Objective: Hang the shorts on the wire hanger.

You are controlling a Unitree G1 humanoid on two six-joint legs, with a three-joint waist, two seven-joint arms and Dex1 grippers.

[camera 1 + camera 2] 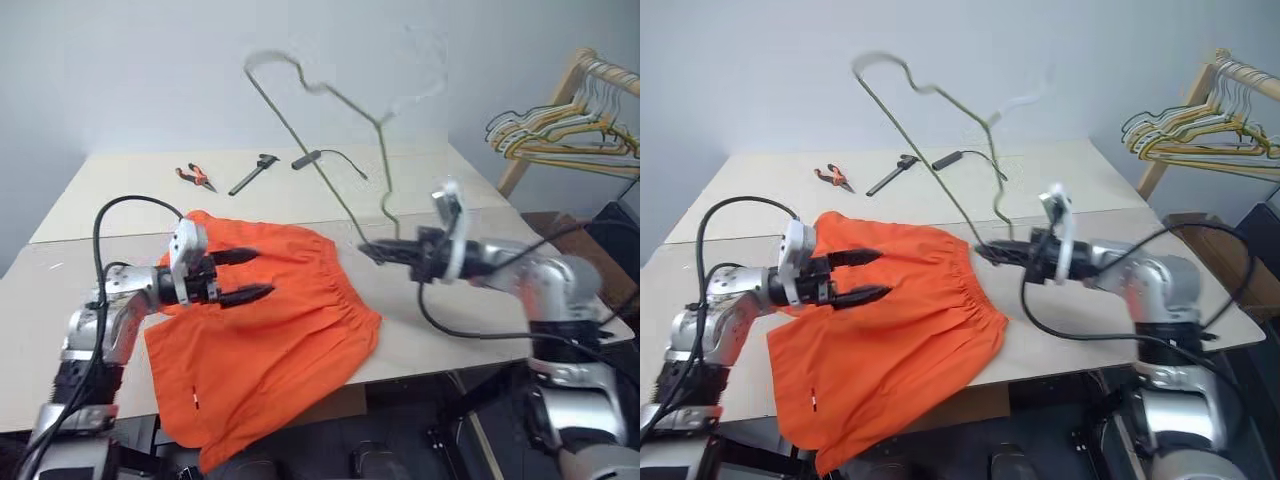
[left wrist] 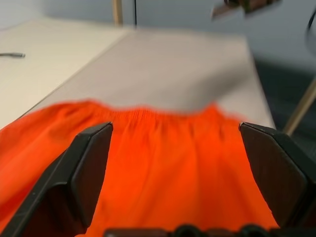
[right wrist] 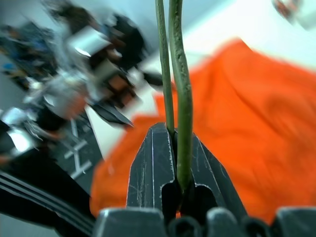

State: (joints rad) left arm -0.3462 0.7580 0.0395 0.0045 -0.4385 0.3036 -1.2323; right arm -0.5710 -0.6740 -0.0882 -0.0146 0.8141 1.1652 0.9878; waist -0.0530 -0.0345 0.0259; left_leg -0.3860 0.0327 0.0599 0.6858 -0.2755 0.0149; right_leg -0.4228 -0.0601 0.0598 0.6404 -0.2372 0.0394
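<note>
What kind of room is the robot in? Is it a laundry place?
Probably a workshop or test room, not a real laundry. Orange shorts lie on a plain pale table with pliers and other hand tools, and a wooden rack of spare hangers stands by a bare wall.

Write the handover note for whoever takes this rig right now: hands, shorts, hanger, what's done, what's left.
Left hand: open, holding nothing, hovering over the shorts.
Right hand: shut on the wire hanger, gripping one corner of it where two wires meet; hanger raised above the table, hook off to the right.
Shorts: flat on the table's front part, gathered waistband toward the right hand, one leg hanging over the front edge.
Done: hanger picked up.
Left: pick up the shorts and hang them on the hanger.
</note>
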